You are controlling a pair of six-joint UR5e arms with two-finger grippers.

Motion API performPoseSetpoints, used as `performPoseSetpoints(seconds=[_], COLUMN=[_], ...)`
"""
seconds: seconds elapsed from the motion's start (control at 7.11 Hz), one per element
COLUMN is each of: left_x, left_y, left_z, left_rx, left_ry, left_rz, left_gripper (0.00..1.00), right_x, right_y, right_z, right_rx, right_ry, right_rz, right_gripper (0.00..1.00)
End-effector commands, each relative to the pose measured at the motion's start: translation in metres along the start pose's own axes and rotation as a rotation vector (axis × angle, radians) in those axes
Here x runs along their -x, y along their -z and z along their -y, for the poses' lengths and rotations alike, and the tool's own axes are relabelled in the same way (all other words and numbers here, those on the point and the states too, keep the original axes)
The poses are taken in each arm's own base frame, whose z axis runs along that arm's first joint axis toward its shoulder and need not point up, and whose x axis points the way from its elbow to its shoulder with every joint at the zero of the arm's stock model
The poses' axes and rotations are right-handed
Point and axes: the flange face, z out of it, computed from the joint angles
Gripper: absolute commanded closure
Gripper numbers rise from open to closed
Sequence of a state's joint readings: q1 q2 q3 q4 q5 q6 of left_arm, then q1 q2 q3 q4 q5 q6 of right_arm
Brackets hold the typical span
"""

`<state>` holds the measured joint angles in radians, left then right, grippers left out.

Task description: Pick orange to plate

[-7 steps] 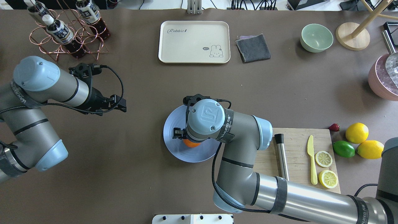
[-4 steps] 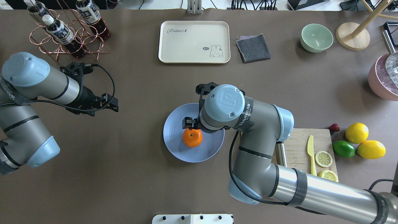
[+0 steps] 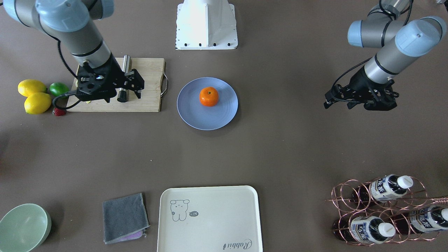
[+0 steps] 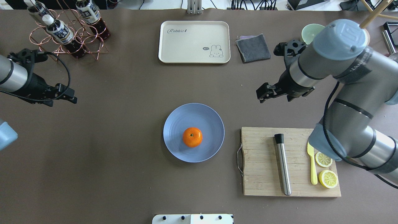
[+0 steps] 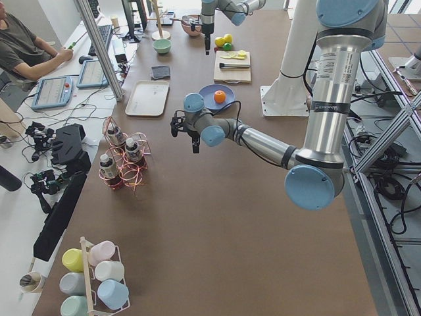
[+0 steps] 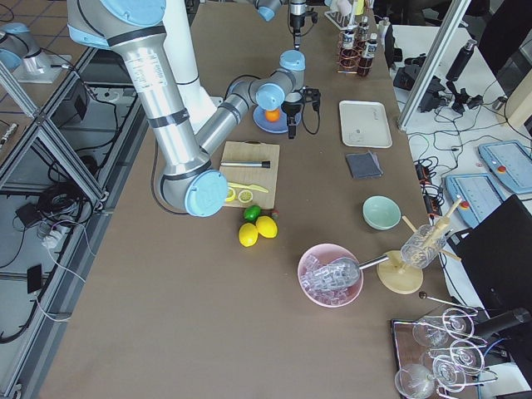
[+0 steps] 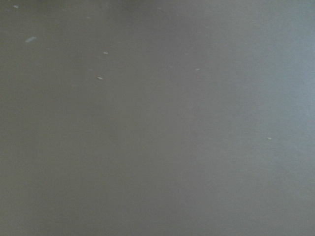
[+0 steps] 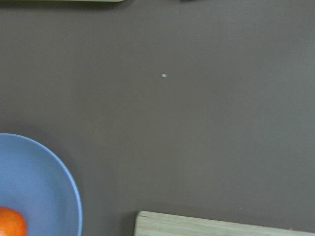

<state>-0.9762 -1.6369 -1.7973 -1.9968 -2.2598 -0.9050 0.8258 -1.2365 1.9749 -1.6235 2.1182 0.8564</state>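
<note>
The orange (image 4: pixel 192 137) rests free on the periwinkle plate (image 4: pixel 180 124), a little toward the robot from its centre; it also shows on the plate (image 3: pixel 196 112) as the orange (image 3: pixel 209 96) in the front view. The right wrist view catches the plate's rim (image 8: pixel 59 182) and a sliver of orange (image 8: pixel 10 223). My right gripper (image 4: pixel 261 93) hangs open and empty, well off to the plate's far right, above bare table. My left gripper (image 4: pixel 70 95) is far out at the left, open and empty.
A wooden cutting board (image 4: pixel 264 161) right of the plate carries a steel muddler (image 4: pixel 282 165), a yellow knife (image 4: pixel 312 165) and lemon halves (image 4: pixel 323 159). At the back stand a cream tray (image 4: pixel 194 42), grey cloth (image 4: pixel 253 47) and bottle rack (image 4: pixel 68 31). Lemons (image 3: pixel 31 87) and lime (image 3: pixel 58 88) sit just right of the board.
My right gripper let go of the orange on the plate, then pulled away to the far right. The left arm drew back to the left. The orange stayed put.
</note>
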Motion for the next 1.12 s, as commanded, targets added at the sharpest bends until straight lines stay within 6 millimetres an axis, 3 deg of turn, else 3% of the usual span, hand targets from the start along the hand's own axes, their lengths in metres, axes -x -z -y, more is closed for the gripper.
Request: performPoseSetpoints(seconds=[0.0,0.14,0.42,0.56,0.7,0.84,0.98], left_x=[0.109,0.154,0.2,0.223,0.237,0.243,0.263], left_y=[0.055,0.096,0.137,0.151,0.144,0.141,0.152], left_z=[0.011,0.021,0.029,0.025,0.022,0.022,0.019], left_rx=[0.028,0.037,0.057,0.034,0.054,0.064,0.051], left_ry=[-0.151,-0.18,-0.182,-0.141,-0.158,-0.175,-0.222], left_rz=[0.066,0.083,0.106,0.112,0.112,0.116,0.121], left_gripper=[0.03,0.03,0.03,0.03,0.03,0.03,0.03], right_x=[-0.128,-0.204,-0.329,-0.369,-0.393,-0.408,-0.421], right_y=[0.032,0.048,0.064,0.074,0.077,0.081,0.079], right_z=[0.008,0.003,-0.008,-0.015,-0.027,-0.033,-0.047], right_rx=[0.037,0.038,0.039,0.025,0.024,0.019,0.023], right_ry=[0.069,0.133,0.187,0.175,0.176,0.156,0.131], right_rz=[0.011,-0.003,0.002,-0.013,-0.034,-0.035,-0.028], right_gripper=[0.0,0.0,0.0,0.0,0.0,0.0,0.0])
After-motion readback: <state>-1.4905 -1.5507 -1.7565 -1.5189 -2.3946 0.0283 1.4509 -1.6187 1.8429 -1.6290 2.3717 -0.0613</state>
